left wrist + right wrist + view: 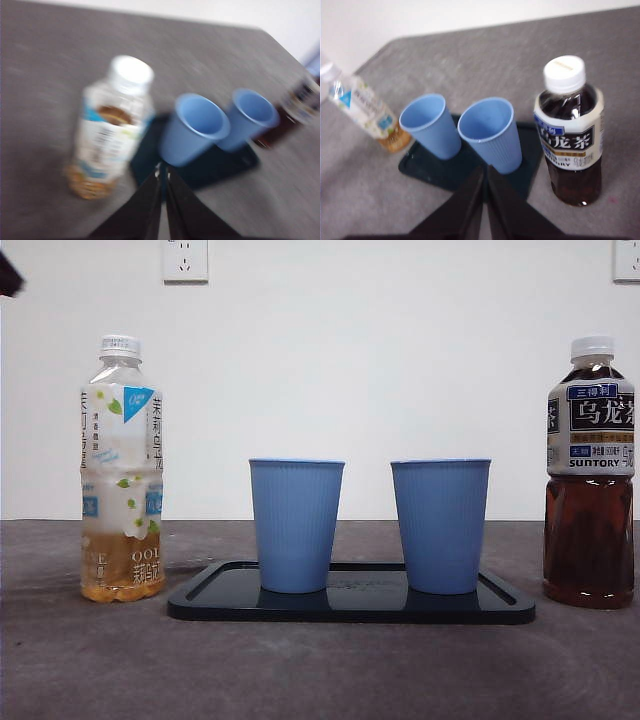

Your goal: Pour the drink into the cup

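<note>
Cups [296, 525] on tray [350, 607], grippers apart.

Seen level across a table [80, 670]: at centre, a flat tray [350, 606] bearing two cups, left cup [295, 525] and right cup [440, 525], upright, side by side, apart from each other. Left of the tray, off it and on the table, a jasmine tea bottle [121, 470], capped, upright, only its bottom part filled. Right of the tray, likewise on the table, an oolong tea bottle [590, 475], capped, upright, filled to the neck. Behind everything, a wall [400, 360] with two sockets, one socket [185, 260] above the left side, a second socket [627, 260] at the top right corner.
</note>
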Robot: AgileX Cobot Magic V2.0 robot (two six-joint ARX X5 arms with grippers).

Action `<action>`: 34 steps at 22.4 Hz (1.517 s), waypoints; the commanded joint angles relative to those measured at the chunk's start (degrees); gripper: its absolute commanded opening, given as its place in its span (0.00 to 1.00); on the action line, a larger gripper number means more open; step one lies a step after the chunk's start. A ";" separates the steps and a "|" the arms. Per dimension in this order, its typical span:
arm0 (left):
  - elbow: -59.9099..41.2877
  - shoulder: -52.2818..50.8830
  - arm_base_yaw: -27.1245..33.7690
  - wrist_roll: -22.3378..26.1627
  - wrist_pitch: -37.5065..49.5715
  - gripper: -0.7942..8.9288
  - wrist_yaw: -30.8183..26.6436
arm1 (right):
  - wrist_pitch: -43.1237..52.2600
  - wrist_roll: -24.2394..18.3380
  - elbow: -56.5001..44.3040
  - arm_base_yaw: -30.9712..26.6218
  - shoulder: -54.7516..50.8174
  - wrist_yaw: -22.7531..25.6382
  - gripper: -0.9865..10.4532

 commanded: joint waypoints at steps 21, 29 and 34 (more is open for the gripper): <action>1.01 5.77 -0.13 5.77 1.49 0.60 5.95 | -0.59 -4.87 2.27 0.26 2.45 0.13 0.52; 1.01 5.77 -0.15 4.42 1.49 0.60 5.95 | 6.27 -0.22 -1.38 1.33 6.05 2.78 0.52; 1.01 5.77 -0.15 3.91 1.49 0.59 5.92 | 21.05 1.53 -10.05 7.23 6.95 15.45 0.52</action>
